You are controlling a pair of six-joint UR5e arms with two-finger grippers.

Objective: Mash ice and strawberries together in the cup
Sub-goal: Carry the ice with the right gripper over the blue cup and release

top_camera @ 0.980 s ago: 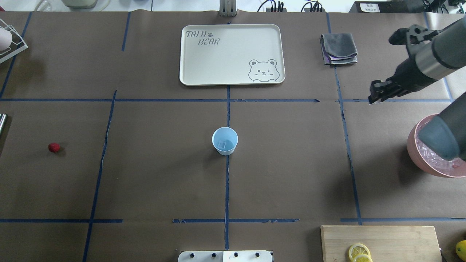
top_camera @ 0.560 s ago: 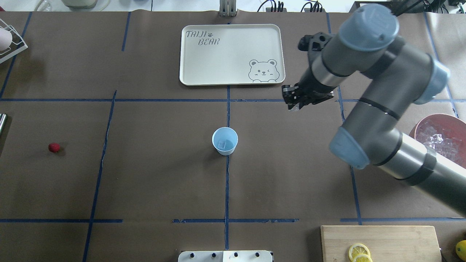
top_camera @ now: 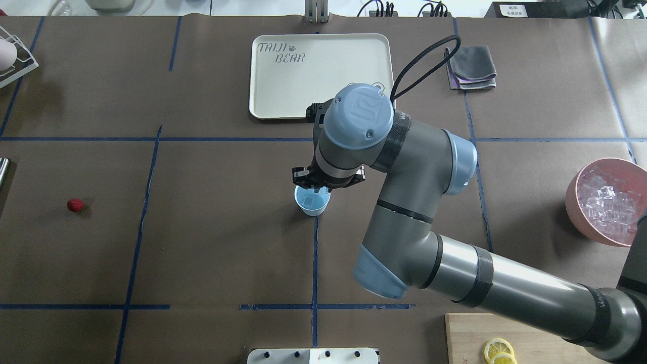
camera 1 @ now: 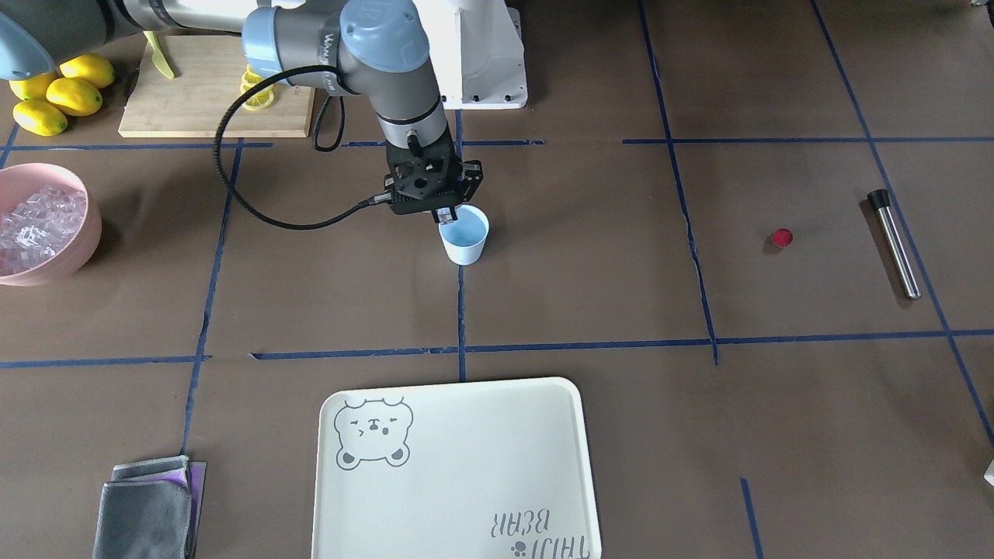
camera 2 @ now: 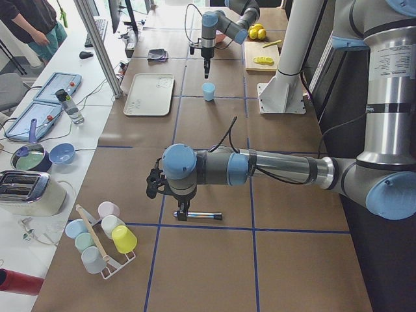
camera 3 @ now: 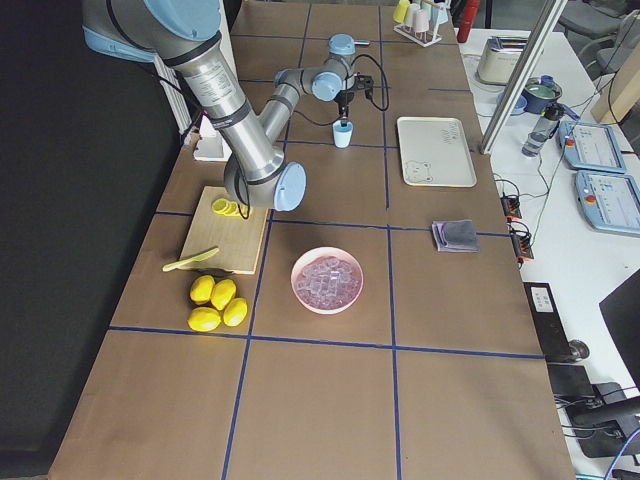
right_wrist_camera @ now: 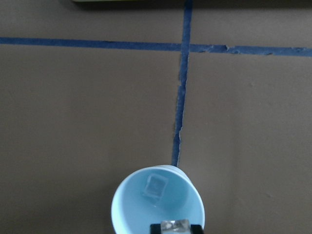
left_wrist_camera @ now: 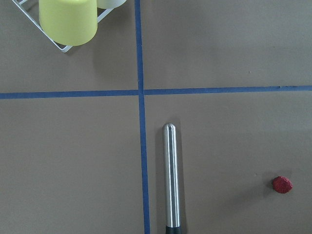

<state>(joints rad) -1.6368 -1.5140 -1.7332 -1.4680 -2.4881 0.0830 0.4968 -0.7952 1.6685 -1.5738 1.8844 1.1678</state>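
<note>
The pale blue cup [top_camera: 312, 203] stands at the table's middle with one clear ice cube [right_wrist_camera: 156, 186] lying inside. My right gripper [camera 1: 448, 217] hangs just over the cup's rim, shut on a second ice cube [right_wrist_camera: 175, 225] that shows between its black fingertips. The small red strawberry [top_camera: 75, 205] lies alone on the table far to the robot's left; it is also the strawberry [left_wrist_camera: 282, 185] in the left wrist view. My left gripper [camera 2: 182, 211] hovers over a metal muddler [left_wrist_camera: 170, 178] near it. Whether it is open or shut I cannot tell.
A pink bowl [top_camera: 574, 199] full of ice sits at the right edge. A cream tray [top_camera: 263, 76] and folded grey cloth [top_camera: 471, 65] lie at the back. A cutting board [camera 1: 194, 101] with lemon slices, whole lemons [camera 1: 58, 93] and a rack of cups [camera 2: 104, 237] stand around.
The right arm swung from near the pink bowl at the right edge across to the table's middle and now holds its gripper over the cup. The cup and strawberry have not moved.
</note>
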